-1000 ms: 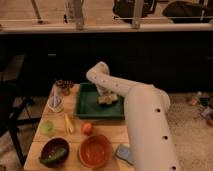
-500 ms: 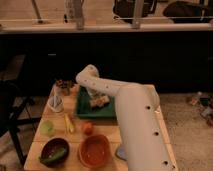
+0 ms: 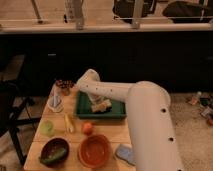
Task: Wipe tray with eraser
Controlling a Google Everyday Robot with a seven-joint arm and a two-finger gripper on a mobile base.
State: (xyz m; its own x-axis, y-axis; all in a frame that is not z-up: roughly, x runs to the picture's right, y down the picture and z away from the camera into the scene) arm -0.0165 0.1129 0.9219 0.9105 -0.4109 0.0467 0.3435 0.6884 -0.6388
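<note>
The claw (image 3: 96,103), over the tray (image 3: 83,111), is largely hidden by the arm (image 3: 145,117); the blue-grey pad (image 3: 123,152) is partly covered.

Dim, warm light falls from above on the table (image 3: 107,134), darkness behind, the pincer (image 3: 96,103) down in the tray (image 3: 84,110) shaded.
</note>
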